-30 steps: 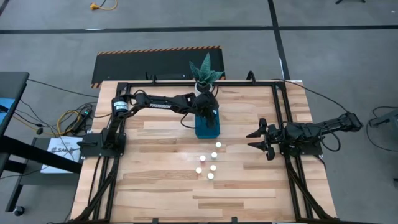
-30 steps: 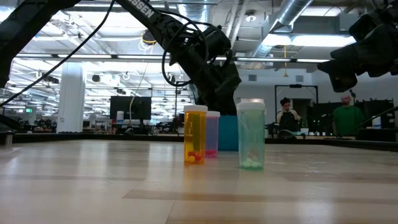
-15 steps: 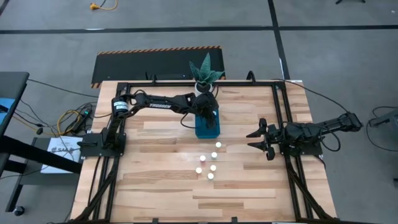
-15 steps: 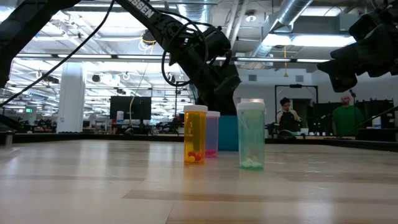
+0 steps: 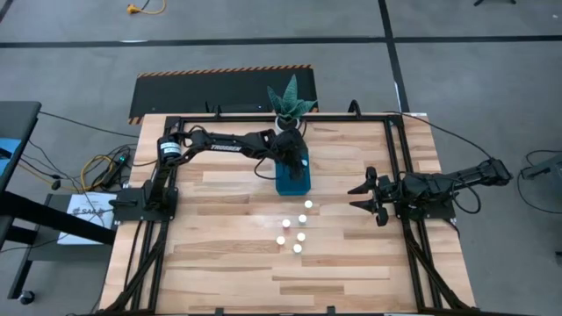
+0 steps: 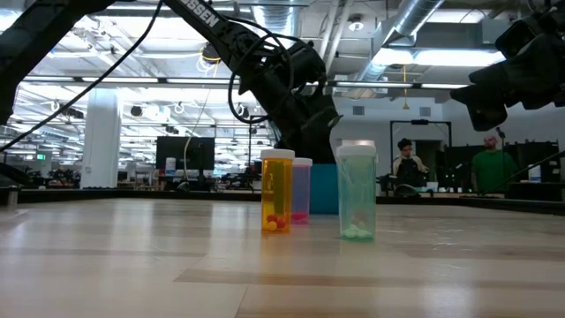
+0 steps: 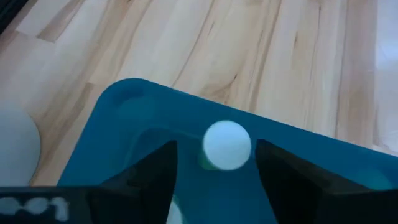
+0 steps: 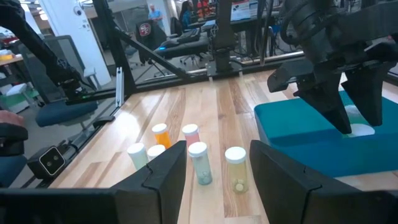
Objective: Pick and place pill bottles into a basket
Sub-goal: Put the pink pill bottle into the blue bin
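Note:
The teal-blue basket stands mid-table, just in front of the plant pot. My left gripper hangs open over it, slanting down. One pill bottle, seen as a white cap, stands in the basket between the spread fingers, with a gap on each side. The right wrist view shows the same bottle below the left gripper. Several more pill bottles stand upright on the wood nearer the front edge. My right gripper waits open at the table's right side.
A white pot with a green plant stands right behind the basket; its side shows in the left wrist view. Black frame rails run along the table's edges. In the low view, people stand in the room beyond.
My left gripper has stayed over the basket, and its outline in the low view has shifted slightly as its fingers spread. The bottles on the table and my right arm have kept still.

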Tool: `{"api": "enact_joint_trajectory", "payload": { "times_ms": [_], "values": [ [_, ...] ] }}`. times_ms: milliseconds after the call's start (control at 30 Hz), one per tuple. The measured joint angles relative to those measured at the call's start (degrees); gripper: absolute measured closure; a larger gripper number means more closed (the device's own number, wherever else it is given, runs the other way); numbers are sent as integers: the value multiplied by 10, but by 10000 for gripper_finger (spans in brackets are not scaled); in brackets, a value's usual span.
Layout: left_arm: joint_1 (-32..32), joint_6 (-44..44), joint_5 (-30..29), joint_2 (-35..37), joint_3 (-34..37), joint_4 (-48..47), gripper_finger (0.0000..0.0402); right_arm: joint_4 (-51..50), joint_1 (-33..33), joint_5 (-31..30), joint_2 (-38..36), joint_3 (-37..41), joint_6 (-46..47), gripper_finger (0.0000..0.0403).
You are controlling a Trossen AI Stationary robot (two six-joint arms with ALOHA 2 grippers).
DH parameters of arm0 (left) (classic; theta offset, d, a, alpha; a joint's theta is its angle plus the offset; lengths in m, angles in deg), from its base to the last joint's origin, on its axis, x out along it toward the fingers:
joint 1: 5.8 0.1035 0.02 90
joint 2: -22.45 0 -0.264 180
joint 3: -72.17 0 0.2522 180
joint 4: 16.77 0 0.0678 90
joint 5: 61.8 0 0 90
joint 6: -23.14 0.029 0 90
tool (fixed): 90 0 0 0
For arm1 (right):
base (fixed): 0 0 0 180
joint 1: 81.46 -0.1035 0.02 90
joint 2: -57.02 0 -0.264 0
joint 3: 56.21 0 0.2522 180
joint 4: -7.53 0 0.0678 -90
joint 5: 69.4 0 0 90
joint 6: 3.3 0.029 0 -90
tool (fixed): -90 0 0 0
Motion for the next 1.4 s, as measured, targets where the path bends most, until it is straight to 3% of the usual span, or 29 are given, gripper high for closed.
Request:
{"api": "enact_joint_trajectory", "payload": {
  "times_ms": [400, 867, 1167, 1400],
  "values": [
    [-49, 48, 13, 63, 0, -57, 187, 0, 0, 0, 0, 0, 0, 233],
    [-181, 117, 19, 100, -1, -292, 187, 0, 0, 0, 0, 0, 0, 234],
    [-235, 115, 6, 105, 0, -266, 187, 0, 0, 0, 0, 0, 0, 232],
    [-234, 127, 7, 105, 0, -212, 187, 0, 0, 0, 0, 0, 0, 234]
  ]
}}
